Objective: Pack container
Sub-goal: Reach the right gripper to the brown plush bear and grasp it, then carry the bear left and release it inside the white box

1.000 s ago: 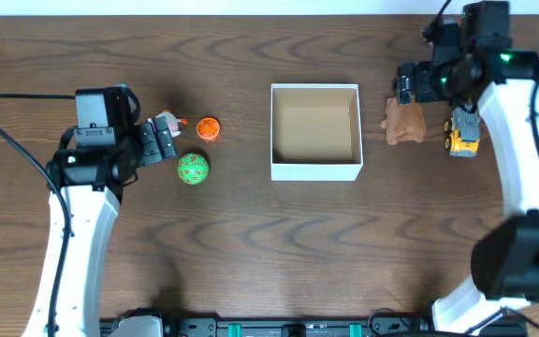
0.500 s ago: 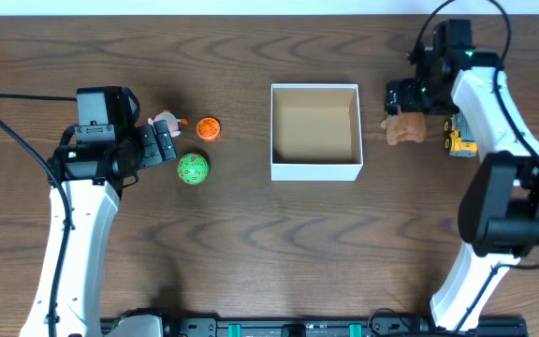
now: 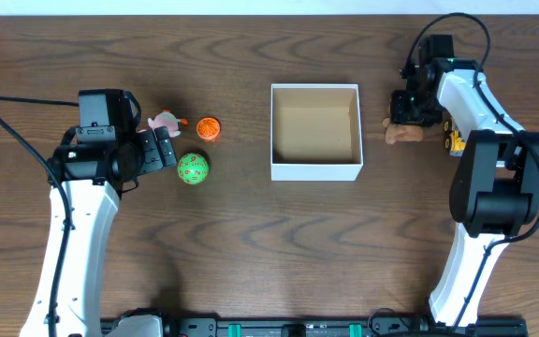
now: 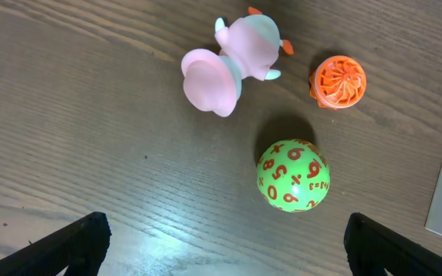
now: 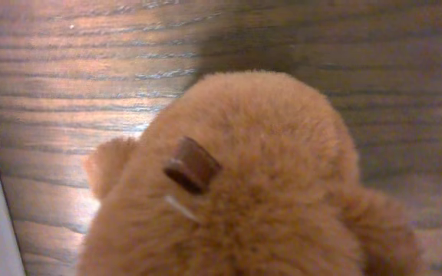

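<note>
Left gripper apart near green ball, right gripper over plush beside container, closure unclear

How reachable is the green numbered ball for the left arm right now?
Probably yes: the green numbered ball lies on bare table just ahead of the open left gripper, nothing between them. The pink toy and orange ball sit farther off, not touching it.
</note>
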Controlling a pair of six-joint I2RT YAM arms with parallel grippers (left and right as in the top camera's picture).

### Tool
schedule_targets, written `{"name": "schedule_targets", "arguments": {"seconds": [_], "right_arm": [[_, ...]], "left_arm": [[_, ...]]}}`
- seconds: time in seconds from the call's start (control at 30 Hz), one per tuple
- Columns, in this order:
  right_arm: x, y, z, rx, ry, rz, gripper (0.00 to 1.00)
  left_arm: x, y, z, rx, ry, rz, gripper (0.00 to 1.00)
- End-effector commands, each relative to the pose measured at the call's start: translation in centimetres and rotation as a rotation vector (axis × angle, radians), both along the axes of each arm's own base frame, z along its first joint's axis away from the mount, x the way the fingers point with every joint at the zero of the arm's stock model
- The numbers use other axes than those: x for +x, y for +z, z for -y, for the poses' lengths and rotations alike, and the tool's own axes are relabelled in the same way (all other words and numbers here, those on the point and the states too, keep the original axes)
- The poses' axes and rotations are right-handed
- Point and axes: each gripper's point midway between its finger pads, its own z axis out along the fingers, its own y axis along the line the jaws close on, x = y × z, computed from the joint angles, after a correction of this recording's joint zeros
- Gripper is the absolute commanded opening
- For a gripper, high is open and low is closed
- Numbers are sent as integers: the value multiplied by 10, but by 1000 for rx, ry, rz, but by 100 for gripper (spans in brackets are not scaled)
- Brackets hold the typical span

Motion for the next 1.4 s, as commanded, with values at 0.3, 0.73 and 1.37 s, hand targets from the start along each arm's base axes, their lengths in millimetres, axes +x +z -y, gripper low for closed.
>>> {"name": "schedule_targets", "arguments": {"seconds": [0.3, 0.73, 1.37], "right_arm": [[5, 138, -15, -6, -56, 217, 2], [-25, 224, -157, 118, 100, 417, 13], [-12, 52, -174, -22, 69, 106, 15]], "left_arm": [[2, 4, -1, -4, 5, 4, 98], [2, 4, -1, -3, 5, 5, 98], [2, 4, -1, -4, 5, 4, 98]]}}
